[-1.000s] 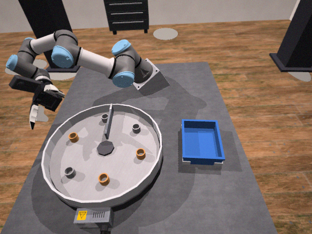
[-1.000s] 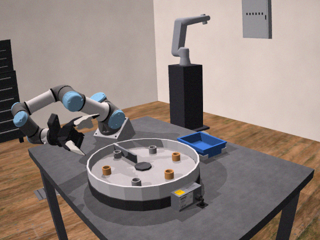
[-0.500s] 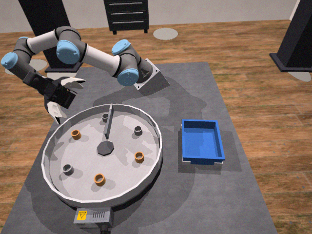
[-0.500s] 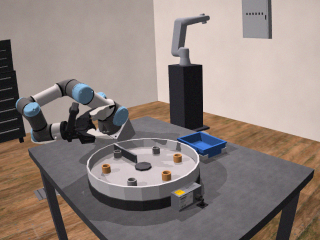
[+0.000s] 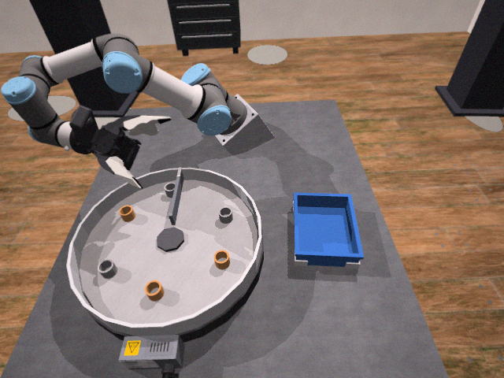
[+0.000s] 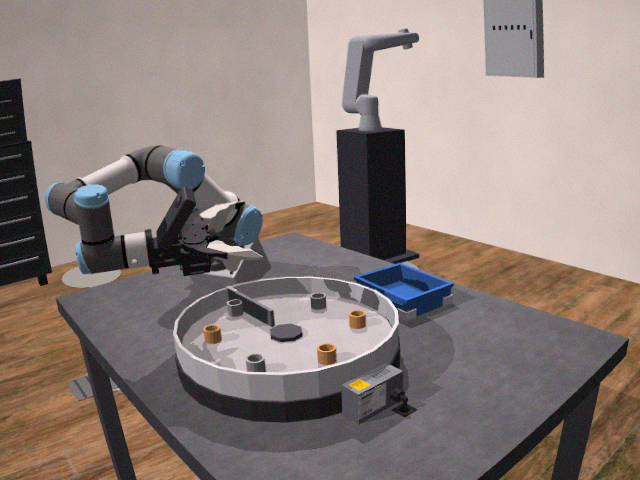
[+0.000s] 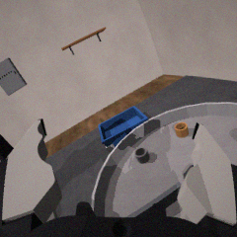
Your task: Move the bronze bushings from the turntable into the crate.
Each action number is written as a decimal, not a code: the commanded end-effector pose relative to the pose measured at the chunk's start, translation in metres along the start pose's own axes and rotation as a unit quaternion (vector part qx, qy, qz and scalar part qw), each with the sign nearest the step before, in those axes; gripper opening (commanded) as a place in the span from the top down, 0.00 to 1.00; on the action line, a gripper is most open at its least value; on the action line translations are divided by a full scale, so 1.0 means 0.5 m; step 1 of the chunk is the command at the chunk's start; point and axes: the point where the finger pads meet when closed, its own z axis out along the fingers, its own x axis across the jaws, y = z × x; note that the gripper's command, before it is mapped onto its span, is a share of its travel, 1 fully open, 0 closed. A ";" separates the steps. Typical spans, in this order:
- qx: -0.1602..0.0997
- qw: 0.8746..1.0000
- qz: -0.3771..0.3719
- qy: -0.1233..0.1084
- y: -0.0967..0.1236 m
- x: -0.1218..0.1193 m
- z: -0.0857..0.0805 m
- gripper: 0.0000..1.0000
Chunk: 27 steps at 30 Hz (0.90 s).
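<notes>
We judge the bronze bushings [image 5: 127, 216] [image 6: 326, 354] [image 7: 181, 130] small, stiff, fairly dense and perhaps slick, best taken low across the outer wall; our fingers [image 5: 137, 152] [image 6: 251, 230] stand wide open, holding nothing, near the turntable's rim. All three sit upright and apart inside the turntable [image 5: 260, 239] [image 6: 286, 384] [image 7: 99, 185], orange-brown, short and open-topped, smooth-walled, plainly warmer in colour than the grey steel bushings [image 5: 225, 218] [image 6: 317, 302] [image 7: 141, 156].
</notes>
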 end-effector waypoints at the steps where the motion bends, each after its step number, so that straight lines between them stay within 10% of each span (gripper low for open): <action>1: -0.062 0.997 -0.013 -0.045 0.050 -0.047 0.040 0.00; 17: -0.231 0.961 -0.063 -0.137 0.141 -0.127 0.070 0.00; 21: -0.231 0.961 -0.063 -0.137 0.141 -0.127 0.070 0.00; 23: -0.289 0.941 -0.081 -0.156 0.169 -0.141 0.065 0.00; 27: -0.317 0.930 -0.090 -0.163 0.181 -0.145 0.061 0.00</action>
